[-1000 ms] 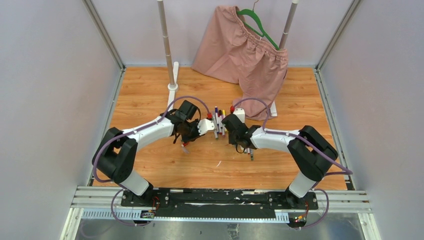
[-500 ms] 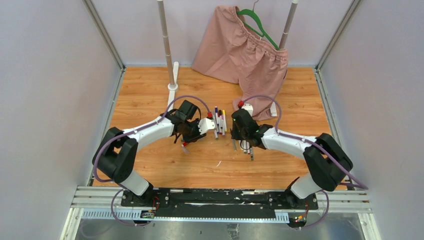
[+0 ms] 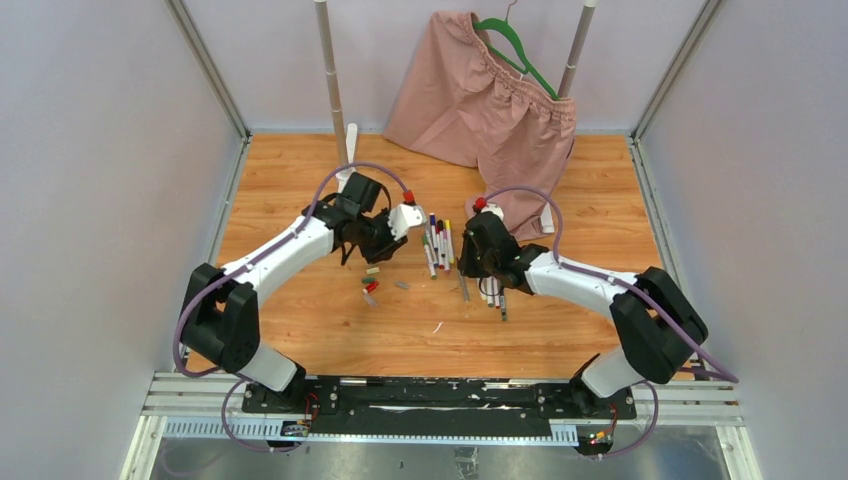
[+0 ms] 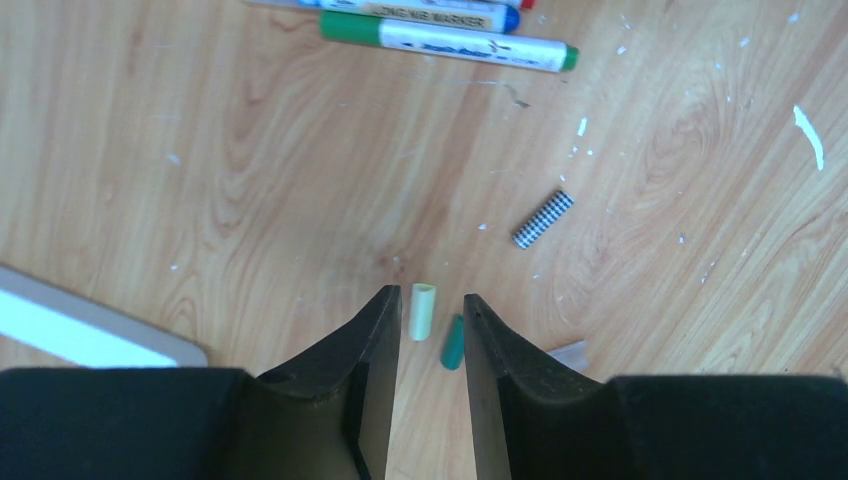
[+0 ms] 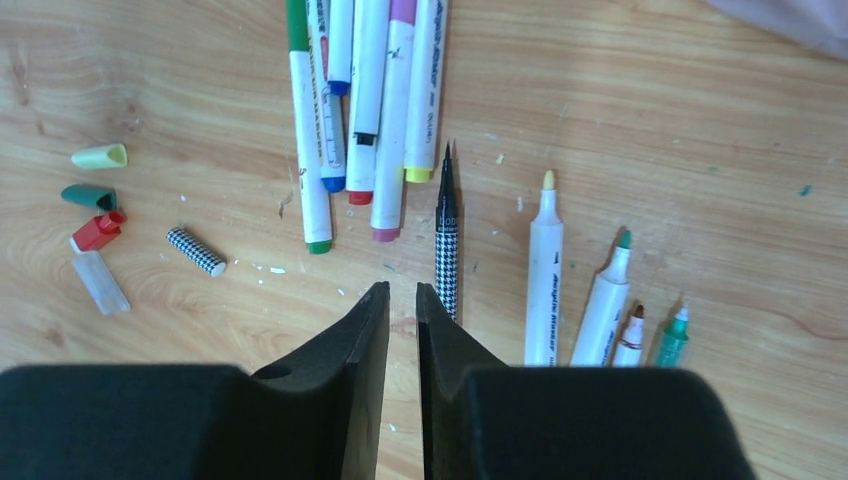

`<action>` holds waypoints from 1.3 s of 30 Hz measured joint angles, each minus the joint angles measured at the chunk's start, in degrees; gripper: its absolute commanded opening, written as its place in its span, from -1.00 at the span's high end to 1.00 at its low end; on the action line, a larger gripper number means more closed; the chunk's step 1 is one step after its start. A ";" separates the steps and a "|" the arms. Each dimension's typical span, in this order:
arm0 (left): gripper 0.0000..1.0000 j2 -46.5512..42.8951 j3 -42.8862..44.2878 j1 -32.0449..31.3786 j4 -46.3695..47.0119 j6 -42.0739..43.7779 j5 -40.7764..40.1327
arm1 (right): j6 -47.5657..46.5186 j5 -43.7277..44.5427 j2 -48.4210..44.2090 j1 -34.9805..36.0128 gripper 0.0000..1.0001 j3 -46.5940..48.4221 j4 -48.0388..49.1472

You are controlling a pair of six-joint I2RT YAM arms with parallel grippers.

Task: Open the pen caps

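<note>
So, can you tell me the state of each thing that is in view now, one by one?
left hand: slightly open, empty.
right hand: barely open, empty.
capped pens: apparently capped, lying side by side.
uncapped pens: tips bare, lying in a row.
loose caps: off, lying together apart from the pens.
pink shorts: hanging at the back.
</note>
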 measured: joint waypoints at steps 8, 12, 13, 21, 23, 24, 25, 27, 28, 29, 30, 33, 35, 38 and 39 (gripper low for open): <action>0.30 -1.46 1.68 2.45 -3.37 -1.38 2.32 | 0.42 -6.23 4.20 1.18 0.68 0.00 2.64; 0.30 -1.81 1.66 2.40 -4.46 -1.75 2.62 | 0.42 -8.35 6.56 1.46 0.75 -0.02 3.69; 0.30 -2.05 1.66 2.40 -4.66 -1.77 2.62 | 0.42 -8.70 7.10 1.46 0.75 -0.02 3.91; 0.30 -4.09 1.66 2.43 -6.12 -1.75 2.60 | 0.52 -9.03 8.37 0.26 0.74 -1.79 5.40; 0.30 -4.15 1.66 2.43 -6.47 -1.73 2.58 | 0.50 -8.98 7.96 -0.83 0.74 -2.29 5.57; 0.29 -4.15 1.66 2.43 -6.69 -1.73 2.56 | 0.48 -8.98 7.63 -1.57 0.74 -2.60 5.51; 0.29 -4.15 1.66 2.43 -6.91 -1.73 2.54 | 0.37 -8.90 7.30 -2.29 0.74 -2.80 5.38; 0.29 -4.15 1.68 2.43 -7.28 -1.73 2.54 | 0.04 -8.46 6.88 -3.30 0.73 -2.97 4.83; 0.29 -4.15 1.68 2.43 -7.37 -1.73 2.54 | -0.13 -8.31 6.78 -3.58 0.73 -2.97 4.55; 0.29 -4.15 1.68 2.43 -7.48 -1.73 2.54 | -0.33 -8.17 6.64 -3.91 0.72 -2.95 4.17; 0.29 -4.15 1.68 2.43 -7.56 -1.73 2.54 | -0.55 -7.98 6.47 -4.07 0.70 -2.93 3.69; 0.29 -4.15 1.68 2.43 -7.69 -1.73 2.54 | -1.53 -7.17 6.36 -4.31 0.62 -2.21 2.14; 0.29 -4.15 1.68 2.43 -7.72 -1.73 2.54 | -2.03 -6.88 6.38 -4.33 0.53 -1.07 0.87; 0.29 -4.15 1.68 2.43 -7.74 -1.75 2.58 | -3.04 -6.54 7.10 -4.33 0.47 2.34 -0.46; 0.29 -4.20 1.68 2.43 -7.74 -1.75 2.58 | -3.32 -6.40 7.58 -4.33 0.47 3.93 -0.87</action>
